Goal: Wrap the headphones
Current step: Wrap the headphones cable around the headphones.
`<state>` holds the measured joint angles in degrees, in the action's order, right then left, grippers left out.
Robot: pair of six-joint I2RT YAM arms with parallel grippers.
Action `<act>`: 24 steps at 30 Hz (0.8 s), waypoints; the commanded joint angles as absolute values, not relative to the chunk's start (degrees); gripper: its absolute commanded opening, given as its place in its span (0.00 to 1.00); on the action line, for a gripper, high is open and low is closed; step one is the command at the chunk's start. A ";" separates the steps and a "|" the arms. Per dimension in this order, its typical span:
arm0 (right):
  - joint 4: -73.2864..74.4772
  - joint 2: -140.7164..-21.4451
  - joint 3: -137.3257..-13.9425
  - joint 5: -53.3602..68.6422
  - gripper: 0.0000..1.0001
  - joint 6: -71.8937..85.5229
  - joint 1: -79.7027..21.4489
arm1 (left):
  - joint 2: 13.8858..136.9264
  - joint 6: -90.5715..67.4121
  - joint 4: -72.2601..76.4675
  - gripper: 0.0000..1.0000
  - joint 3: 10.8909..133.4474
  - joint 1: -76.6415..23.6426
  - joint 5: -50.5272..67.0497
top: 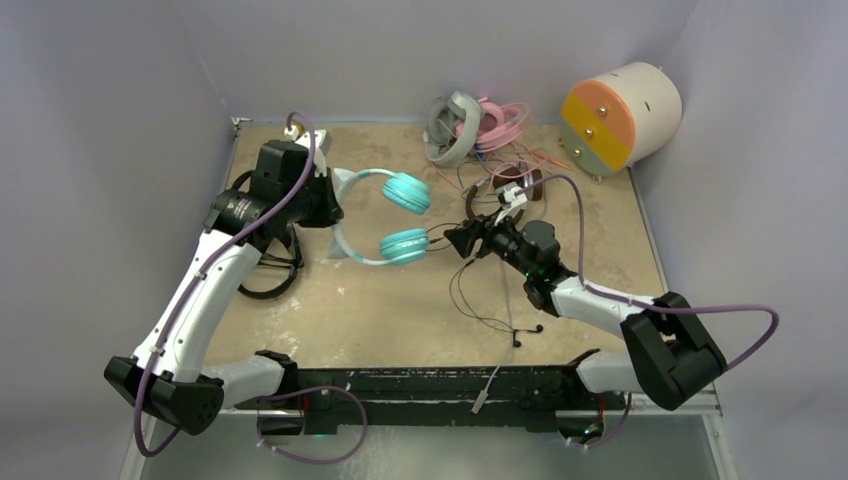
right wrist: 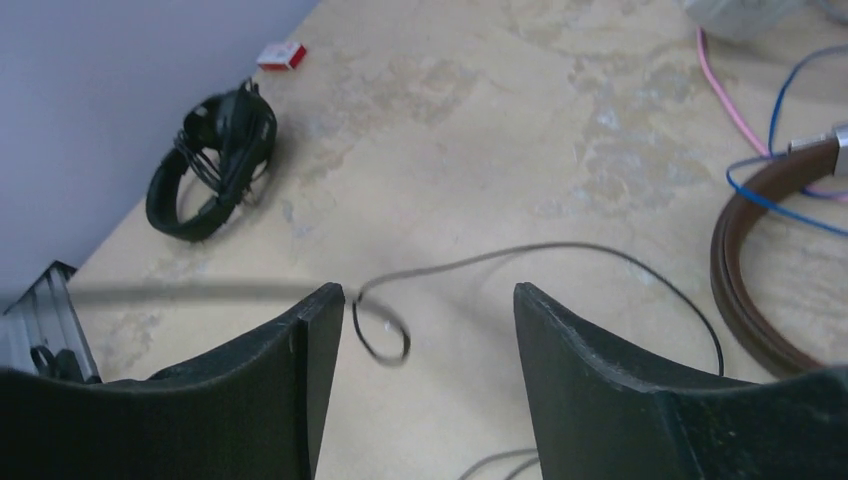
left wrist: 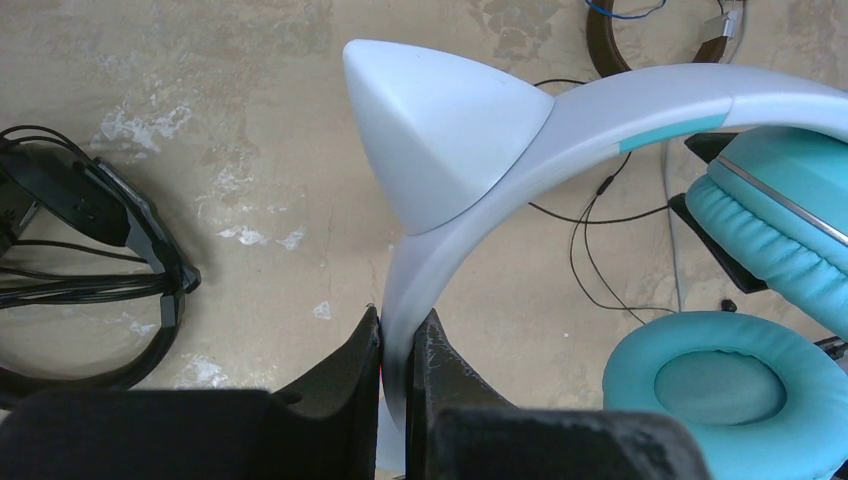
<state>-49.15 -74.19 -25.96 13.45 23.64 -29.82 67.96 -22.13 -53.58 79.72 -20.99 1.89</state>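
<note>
Teal-and-white headphones are held up above the bench, their headband clamped in the left gripper. The right gripper is spread around the thin black cable without pinching it. The step looks like gathering the cable; next, pinch it and wind.

- Tabletop: flat, beige, mottled with pale worn patches and scuffs.
- Back wall, left wall, right wall: plain pale lavender-grey panels enclosing the tabletop on three sides.
- Near edge: black rail running across the table's width.
- Lighting: even and diffuse; shadows are soft.
</note>
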 commanded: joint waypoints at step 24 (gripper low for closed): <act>-3.72 -57.73 -55.30 -5.93 0.00 -8.74 -41.97 | 81.48 -20.32 -55.97 0.00 91.83 -30.13 -6.14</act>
